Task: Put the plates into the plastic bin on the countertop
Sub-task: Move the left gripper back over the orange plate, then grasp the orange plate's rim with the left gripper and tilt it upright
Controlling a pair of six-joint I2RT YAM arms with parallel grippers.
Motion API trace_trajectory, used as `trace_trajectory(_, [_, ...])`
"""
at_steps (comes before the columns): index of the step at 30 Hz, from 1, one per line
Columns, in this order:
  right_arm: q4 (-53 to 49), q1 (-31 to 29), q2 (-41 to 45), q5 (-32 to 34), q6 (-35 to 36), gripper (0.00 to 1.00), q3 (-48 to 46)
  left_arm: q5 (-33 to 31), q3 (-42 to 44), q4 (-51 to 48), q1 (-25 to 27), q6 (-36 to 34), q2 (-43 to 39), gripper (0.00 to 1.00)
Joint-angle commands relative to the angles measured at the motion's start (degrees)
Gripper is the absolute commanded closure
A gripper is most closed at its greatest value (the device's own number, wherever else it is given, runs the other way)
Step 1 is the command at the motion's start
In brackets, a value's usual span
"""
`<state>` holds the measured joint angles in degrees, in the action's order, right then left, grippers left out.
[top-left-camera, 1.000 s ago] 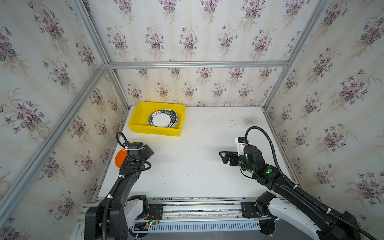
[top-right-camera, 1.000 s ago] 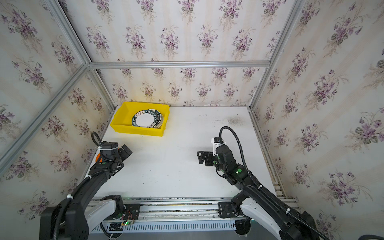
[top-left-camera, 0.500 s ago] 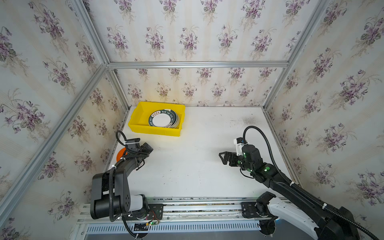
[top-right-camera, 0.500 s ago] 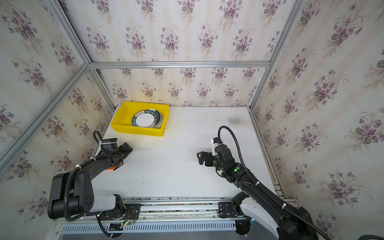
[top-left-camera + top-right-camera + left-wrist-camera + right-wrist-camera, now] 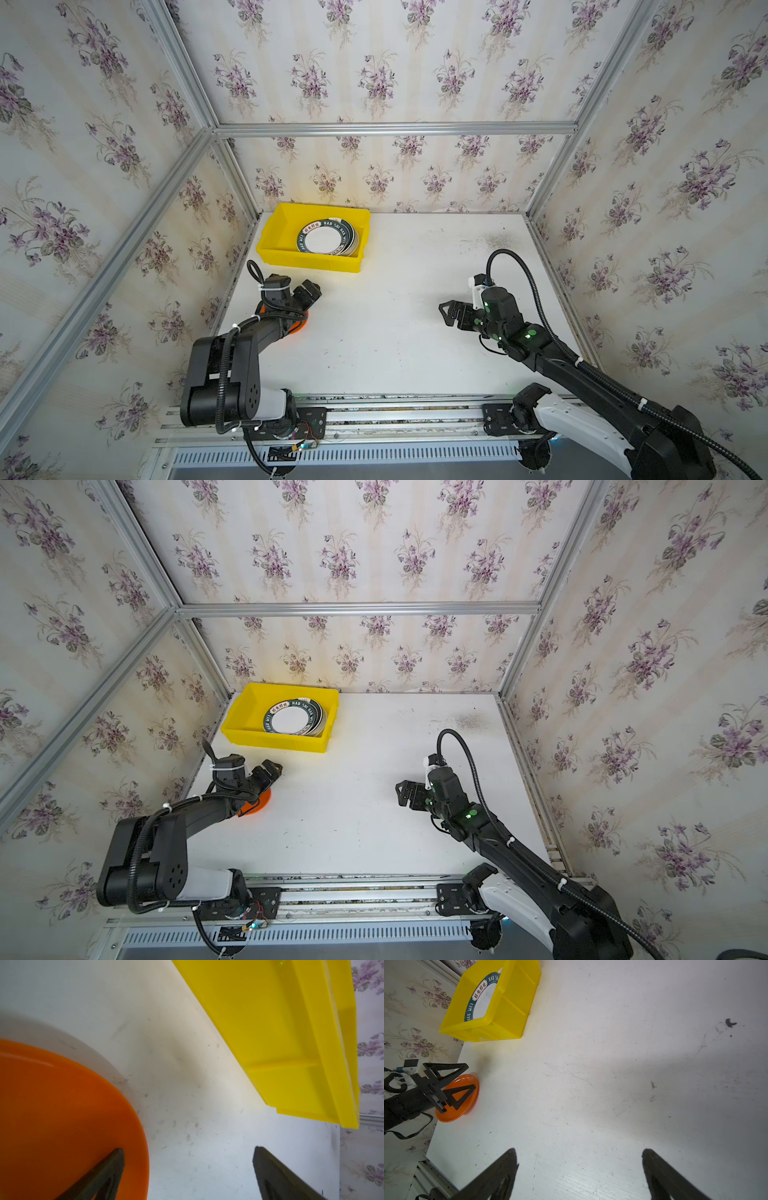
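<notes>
The left gripper hung over the orange plate near the yellow bin, jaws spread wide and empty. The right gripper was spread and empty too. More plates lay inside the bin. The flat plate could slip away, because its thin edge lay low on the table.

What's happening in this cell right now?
The yellow bin already holds a stack of green-rimmed plates. One orange plate is left on the countertop. The left gripper sits open over its edge, not gripping it. The right gripper is open and empty over bare countertop.
</notes>
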<state>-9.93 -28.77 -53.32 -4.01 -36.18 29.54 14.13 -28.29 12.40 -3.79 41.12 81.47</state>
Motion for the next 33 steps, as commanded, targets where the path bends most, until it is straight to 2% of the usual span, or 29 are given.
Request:
trace_trajectory(1, [0.35,0.03,-0.29,1.02,-1.33,0.04,0.83,4.41,1.37,-5.8,3.77,3.14,0.27,0.0])
trace_trajectory(9, [0.05,0.12,-0.29,0.98,-2.39,0.04,0.77,6.05,0.01,1.88,17.29,7.47,6.49,0.0])
trace_trajectory(13, [-1.35,0.12,0.61,1.36,-2.66,0.04,0.89,8.73,-1.89,3.86,20.75,7.83,9.63,0.0])
trace_trajectory(16, [-2.22,0.12,1.98,1.98,-2.91,0.05,0.58,8.5,-2.12,3.15,21.13,6.89,9.01,0.0])
trace_trajectory(19, [-2.64,0.12,3.11,2.68,-3.26,0.05,0.12,5.56,-2.9,-1.36,21.15,4.14,6.39,0.0])
trace_trajectory(23, [-2.16,0.12,3.27,2.65,-3.89,0.05,-0.14,-0.26,-3.69,-8.19,21.02,0.25,0.89,0.0])
trace_trajectory(28, [-1.52,0.12,1.8,1.83,-4.16,0.05,0.47,-10.66,-3.54,-15.33,20.74,-2.68,-7.05,0.0])
trace_trajectory(30, [-1.45,0.13,1.06,1.73,-4.24,0.05,0.78,-12.51,-2.13,-16.19,19.51,-2.64,-10.07,0.01])
trace_trajectory(33, [-1.19,0.12,0.2,1.11,-4.38,0.07,1.13,-11.95,0.42,-16.18,15.84,-1.71,-13.83,0.04])
